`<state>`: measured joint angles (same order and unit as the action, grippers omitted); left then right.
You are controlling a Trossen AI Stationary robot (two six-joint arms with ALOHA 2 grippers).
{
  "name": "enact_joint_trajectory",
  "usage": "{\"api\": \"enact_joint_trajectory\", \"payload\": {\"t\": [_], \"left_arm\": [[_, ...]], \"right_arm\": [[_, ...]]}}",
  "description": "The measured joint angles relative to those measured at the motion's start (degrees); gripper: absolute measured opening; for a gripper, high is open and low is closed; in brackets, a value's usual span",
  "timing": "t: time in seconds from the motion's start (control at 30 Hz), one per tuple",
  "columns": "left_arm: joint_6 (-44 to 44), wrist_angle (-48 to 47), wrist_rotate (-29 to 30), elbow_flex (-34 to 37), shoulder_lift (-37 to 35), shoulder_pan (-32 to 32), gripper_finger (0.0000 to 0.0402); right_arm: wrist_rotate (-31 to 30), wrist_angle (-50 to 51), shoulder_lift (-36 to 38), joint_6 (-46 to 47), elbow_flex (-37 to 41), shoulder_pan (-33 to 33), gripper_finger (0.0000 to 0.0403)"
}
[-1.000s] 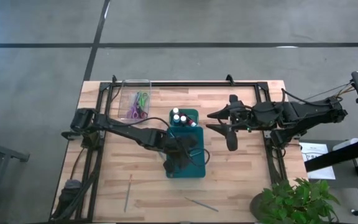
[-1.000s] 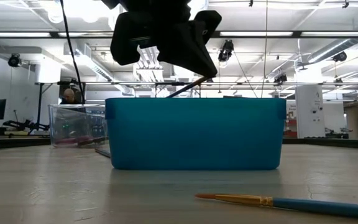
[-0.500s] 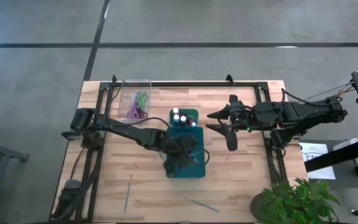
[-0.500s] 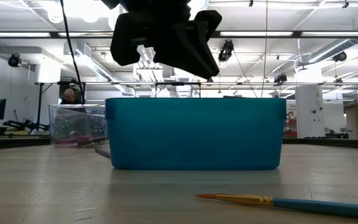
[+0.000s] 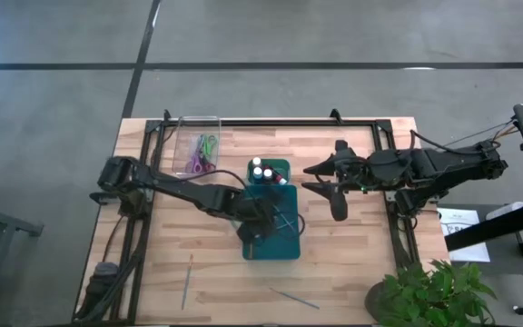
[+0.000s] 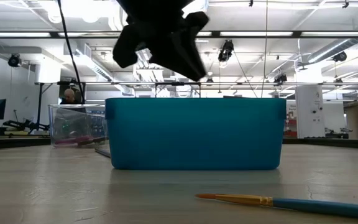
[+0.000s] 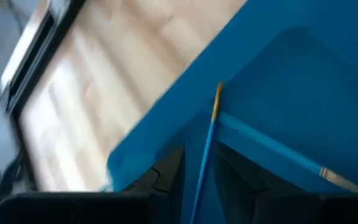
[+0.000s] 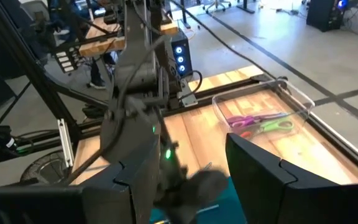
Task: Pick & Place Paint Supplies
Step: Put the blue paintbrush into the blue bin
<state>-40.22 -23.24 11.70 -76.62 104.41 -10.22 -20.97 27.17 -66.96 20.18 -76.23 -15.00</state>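
1. Teal plastic tray [image 5: 284, 247] stands at the centre of the high view, on the light wooden table [image 5: 361, 272].
2. Over the lower left part of this tray hangs the left gripper [image 5: 255, 232]. In the left wrist view its two dark fingers [image 7: 166, 177] stand apart, and a thin blue brush with a gold ferrule [image 7: 207, 143] lies between them inside the tray, so the gripper is open and holds nothing.
3. Three small white-capped paint bottles [image 5: 262, 171] stand in a separate small green bin just above the tray.
4. A clear plastic box [image 5: 197, 150], upper left of the tray, contains green and purple scissors [image 5: 203, 153].
5. Two more thin brushes lie on the table low in the high view: one [image 5: 188, 282] at lower left, one [image 5: 294, 298] below the tray.
6. The right gripper [image 5: 320, 178] waits right of the tray, its fingers parted and empty.
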Motion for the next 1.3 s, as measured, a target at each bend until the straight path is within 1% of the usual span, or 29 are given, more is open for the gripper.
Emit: {"api": "enact_joint_trajectory", "payload": {"t": [0.07, 0.2, 0.4, 0.53, 0.63, 0.77, 0.9, 0.97, 1.07, 1.17, 1.3], "left_arm": [[1.91, -2.76, 1.94, 0.02, -1.23, 0.42, 0.0088], [8.76, -10.14, 2.39, 0.04, -4.66, 1.15, 0.0088], [20.96, -22.21, 2.47, 0.04, -10.72, 1.42, 0.0088], [28.32, -31.54, 2.45, 0.04, -14.97, 1.42, 0.0088], [33.67, -36.87, 2.45, 0.04, -18.24, 1.41, 0.0088], [39.62, -39.56, 2.45, 0.04, -22.6, 1.35, 0.0088], [43.2, -39.91, 2.45, 0.04, -26.63, 1.35, 0.0088], [44.17, -39.86, 2.45, 0.04, -28.16, 1.35, 0.0088], [44.77, -40.0, 2.45, 0.04, -30.04, 1.35, 0.0088], [44.8, -40.04, 2.45, 0.04, -31.34, 1.35, 0.0088], [47.02, -41.25, 2.48, 0.04, -32.28, 1.35, 0.0088]], "right_arm": [[0.26, 0.34, 0.0, 0.58, 0.09, 0.0, 0.0181], [0.86, 2.37, 0.0, 2.66, 0.11, 0.0, 0.0181], [6.77, 4.34, -1.7, 5.33, 0.26, 0.0, 0.0181], [10.23, 4.09, -5.25, 5.27, -0.27, 0.02, 0.0181], [13.18, 4.0, -8.34, 5.2, -0.98, 0.02, 0.0181], [19.3, 4.14, -12.96, 7.1, -1.14, 0.02, 0.0181], [27.9, 3.92, -17.56, 12.93, -1.01, -0.18, 0.0181], [30.98, 3.85, -19.22, 15.19, -1.01, -0.84, 0.0181], [33.11, 1.68, -21.28, 18.08, -1.01, -1.96, 0.0181], [33.2, 0.3, -22.58, 21.61, -1.03, -3.19, 0.0181], [33.05, 0.54, -24.51, 26.45, -0.88, -5.78, 0.0181]]}}
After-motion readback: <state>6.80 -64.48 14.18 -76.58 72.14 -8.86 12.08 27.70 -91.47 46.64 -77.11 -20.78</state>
